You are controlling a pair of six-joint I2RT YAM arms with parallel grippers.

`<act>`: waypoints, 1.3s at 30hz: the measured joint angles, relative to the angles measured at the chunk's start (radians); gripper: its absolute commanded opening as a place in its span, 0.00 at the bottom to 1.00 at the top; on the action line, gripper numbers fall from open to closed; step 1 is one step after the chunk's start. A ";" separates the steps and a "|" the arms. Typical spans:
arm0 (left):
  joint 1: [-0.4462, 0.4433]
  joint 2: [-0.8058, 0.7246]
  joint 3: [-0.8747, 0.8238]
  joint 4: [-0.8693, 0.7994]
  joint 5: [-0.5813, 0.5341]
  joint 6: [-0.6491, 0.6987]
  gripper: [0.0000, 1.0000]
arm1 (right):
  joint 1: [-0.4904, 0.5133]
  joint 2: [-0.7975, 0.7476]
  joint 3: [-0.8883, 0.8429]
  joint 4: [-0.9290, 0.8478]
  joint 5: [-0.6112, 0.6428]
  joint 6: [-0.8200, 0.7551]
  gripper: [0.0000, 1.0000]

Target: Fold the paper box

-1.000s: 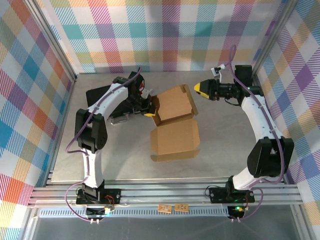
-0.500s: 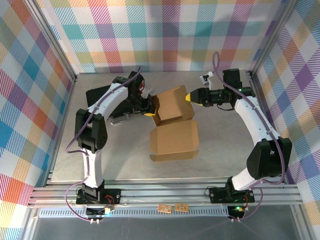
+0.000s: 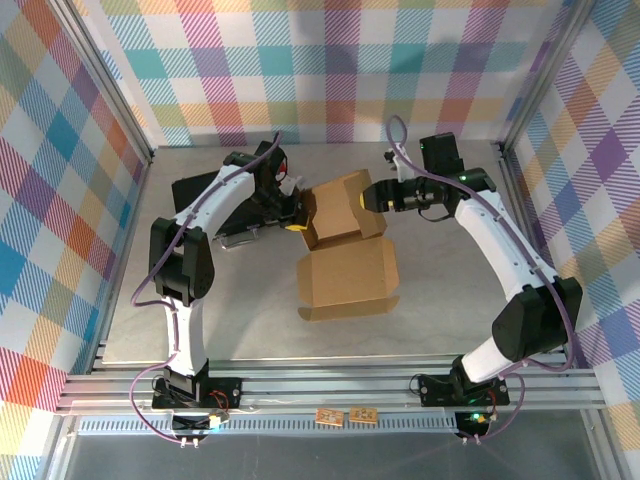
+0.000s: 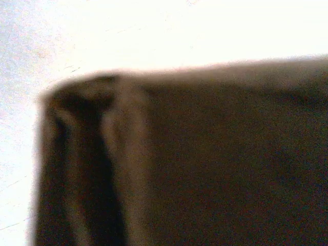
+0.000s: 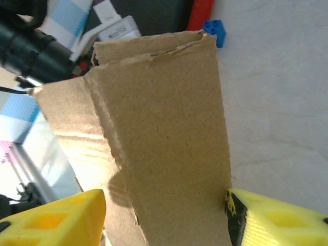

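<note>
Pastel plaid fabric walls closed in the cell on three sides, with ribbed aluminium rails across the near edge and a matte, faintly scuffed grey table between them. Near the table's middle lay the paper box, plain brown corrugated cardboard with die-cut, slightly ragged edges. Its near panel lay flat on the table. Its far half was raised and tilted, and creased walls stood along that half's sides. Two white-and-black jointed arms with purple cables reached in to it from either side. The left gripper, yellow-tipped, had its fingers pressed together on the left edge of the raised half. In its wrist view the cardboard was a dark, blurred mass close to the lens. The right gripper met the right side of the raised half, its blocky yellow plastic fingers spread apart with a cardboard flap standing between them. Behind the left arm sat a black rectangular case. In the right wrist view a red cylinder and a small blue studded block rested beyond the flap.
</note>
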 measured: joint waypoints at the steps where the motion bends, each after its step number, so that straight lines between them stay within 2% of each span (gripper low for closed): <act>1: -0.001 0.000 0.000 -0.003 0.000 0.000 0.00 | 0.012 0.000 0.004 -0.005 0.039 -0.002 0.58; 11: -0.015 -0.005 0.019 -0.011 -0.046 -0.038 0.00 | 0.121 0.057 0.079 -0.052 0.407 0.006 0.40; 22: -0.026 -0.006 0.037 -0.039 -0.117 -0.110 0.00 | 0.248 0.229 0.240 -0.148 0.873 0.040 0.00; 30: -0.068 -0.006 0.136 -0.114 -0.196 -0.192 0.00 | 0.295 0.346 0.401 -0.273 1.106 0.084 0.00; 39: -0.106 -0.005 0.182 -0.169 -0.331 -0.311 0.00 | 0.329 0.438 0.544 -0.446 1.236 0.172 0.00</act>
